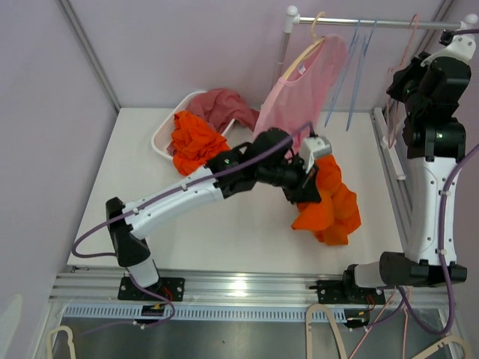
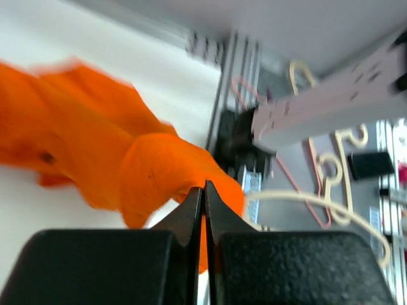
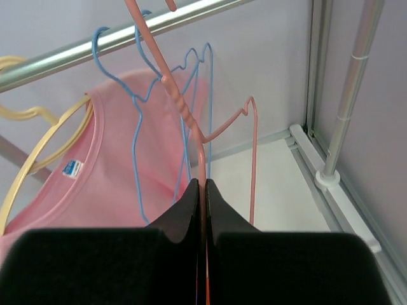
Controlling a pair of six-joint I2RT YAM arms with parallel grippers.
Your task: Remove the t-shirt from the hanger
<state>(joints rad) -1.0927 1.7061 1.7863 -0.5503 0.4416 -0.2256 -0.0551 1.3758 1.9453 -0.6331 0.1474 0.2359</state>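
Note:
My left gripper is shut on an orange t-shirt, which hangs bunched from it over the right middle of the table. In the left wrist view the jaws pinch a fold of the orange cloth. My right gripper is high at the right, near the rail. It is shut on the thin wire of a bare pink hanger, with the jaws closed around the wire. The orange t-shirt is apart from this hanger.
A pink t-shirt hangs on a cream hanger from the rail, with empty blue hangers beside it. A white basket at the back left holds orange and maroon clothes. Spare hangers lie below the table's near edge.

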